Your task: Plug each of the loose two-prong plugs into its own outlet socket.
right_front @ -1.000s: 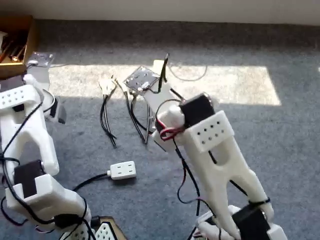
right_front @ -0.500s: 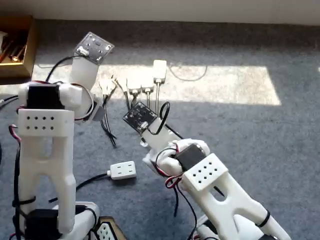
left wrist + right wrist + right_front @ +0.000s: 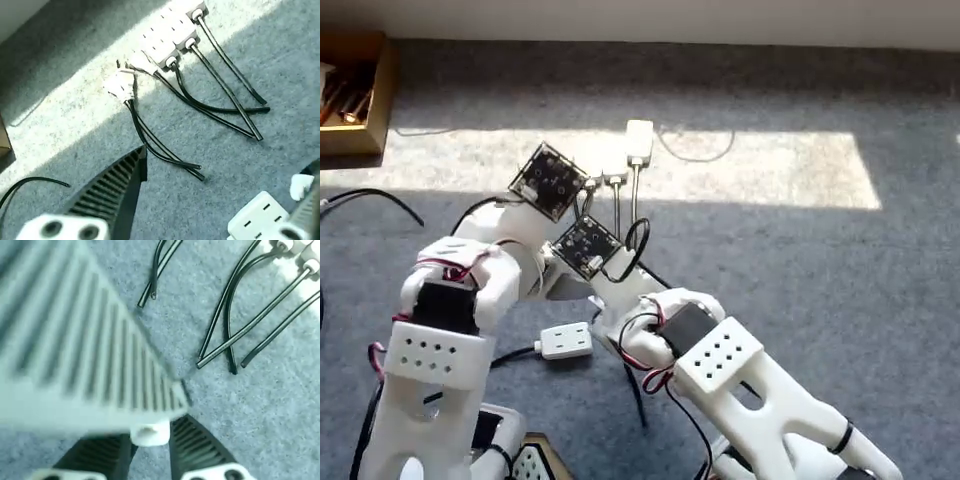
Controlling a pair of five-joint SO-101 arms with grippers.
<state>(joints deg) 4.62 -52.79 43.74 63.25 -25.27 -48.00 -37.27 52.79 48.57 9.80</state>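
Grey carpet (image 3: 880, 300) covers the work surface, with a band of sunlight (image 3: 770, 170) across its far side and a wooden box (image 3: 355, 95) at the far left corner. Along that band lie the short leads: the first plug (image 3: 120, 86), the second plug (image 3: 141, 61) just beside it, then three cord sockets (image 3: 159, 42) packed side by side. Each lies flat with its long axis running far to near — heads in the light, black cords (image 3: 220, 107) trailing back toward the arms, some crossing one another. Which way the prongs point is too small to tell. In the high view the endmost socket (image 3: 639, 140) sits farthest out, its cord running straight back toward the arms.

A white outlet strip (image 3: 565, 340) lies nearer the arm bases, slots up, its long axis across the carpet and its cord leaving the left end.

The left gripper (image 3: 225, 190) hangs above the carpet between the plugs and the strip, spread wide and holding nothing. The right gripper (image 3: 146, 447) is low over the cords' loose tips (image 3: 200, 362) — a blurred white ribbed shape (image 3: 90, 355) covers much of it, but it is closed.
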